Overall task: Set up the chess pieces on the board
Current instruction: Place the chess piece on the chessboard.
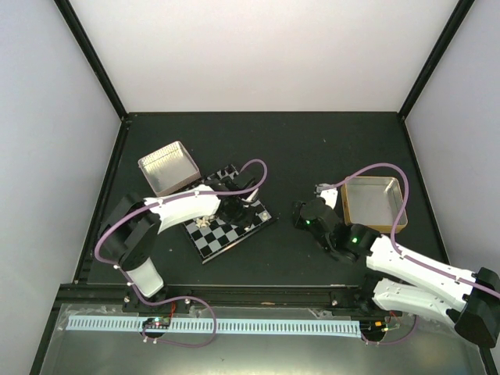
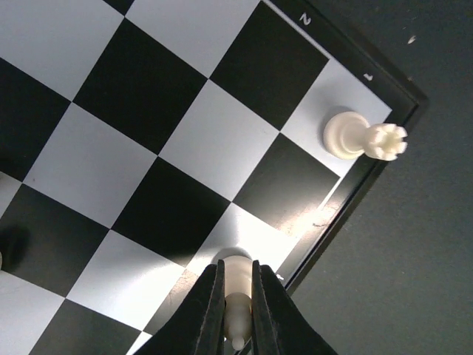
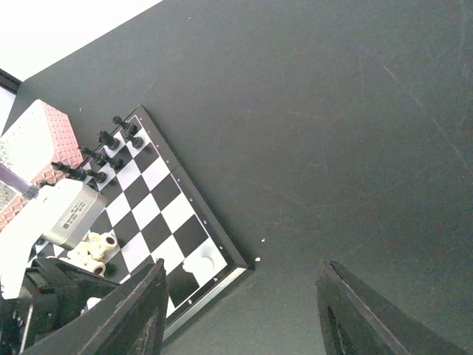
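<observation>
The board (image 1: 215, 234) lies tilted left of the table's middle; it also shows in the left wrist view (image 2: 148, 89) and the right wrist view (image 3: 159, 211). My left gripper (image 2: 236, 307) is shut on a cream-white chess piece (image 2: 238, 285), whose base rests on a light square at the board's edge. A cream-white rook (image 2: 363, 137) stands on the corner square beside it and shows in the right wrist view (image 3: 201, 264). Several more white pieces (image 3: 94, 250) lie near my left arm. Black pieces (image 3: 103, 151) stand along the far rows. My right gripper (image 3: 240, 314) is open and empty over bare table right of the board.
A metal tray (image 1: 168, 168) with a ribbed floor sits behind the board at the left. A second metal tray (image 1: 373, 203) sits at the right, behind my right arm. Dark mat stretches between board and right tray.
</observation>
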You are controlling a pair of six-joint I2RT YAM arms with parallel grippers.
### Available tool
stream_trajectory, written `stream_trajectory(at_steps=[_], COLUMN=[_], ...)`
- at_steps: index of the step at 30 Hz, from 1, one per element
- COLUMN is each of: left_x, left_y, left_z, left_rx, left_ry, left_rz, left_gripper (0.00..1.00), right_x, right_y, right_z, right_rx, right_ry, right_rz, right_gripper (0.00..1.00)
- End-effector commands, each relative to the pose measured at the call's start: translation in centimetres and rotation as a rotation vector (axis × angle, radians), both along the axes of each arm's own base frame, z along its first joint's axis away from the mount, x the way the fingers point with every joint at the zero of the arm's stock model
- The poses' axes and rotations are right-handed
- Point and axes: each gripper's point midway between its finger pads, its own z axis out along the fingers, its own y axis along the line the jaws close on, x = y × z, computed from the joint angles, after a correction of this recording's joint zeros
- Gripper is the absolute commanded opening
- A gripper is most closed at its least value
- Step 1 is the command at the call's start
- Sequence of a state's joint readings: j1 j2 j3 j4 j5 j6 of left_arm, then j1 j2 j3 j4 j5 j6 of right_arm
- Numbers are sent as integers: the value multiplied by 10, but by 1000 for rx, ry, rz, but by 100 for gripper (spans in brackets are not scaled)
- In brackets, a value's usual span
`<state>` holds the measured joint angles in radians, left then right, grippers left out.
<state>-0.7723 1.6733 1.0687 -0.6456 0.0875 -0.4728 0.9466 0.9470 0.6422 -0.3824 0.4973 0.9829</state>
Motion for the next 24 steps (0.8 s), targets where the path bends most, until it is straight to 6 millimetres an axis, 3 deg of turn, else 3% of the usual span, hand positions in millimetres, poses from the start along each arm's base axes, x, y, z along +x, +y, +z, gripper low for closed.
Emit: stream_trajectory(at_steps=[1, 14, 19, 24], left_x=[9, 7, 4, 7], left_y=[-4, -12, -10, -10], left_z=[1, -6, -3, 19], left_rx=[26, 9, 8, -30], left_ry=[-35, -7, -8, -45], left_rz=[6, -16, -26, -15], left_gripper=[5, 11, 24, 33], right_x=[5, 6, 6, 7], right_y=[-8, -7, -7, -3], right_z=[1, 2, 2, 5], right_rx=[-1, -6, -6, 0], right_ry=[-20, -23, -22, -24], right_rz=[-52, -53, -51, -41], right_gripper=[57, 58, 59, 59])
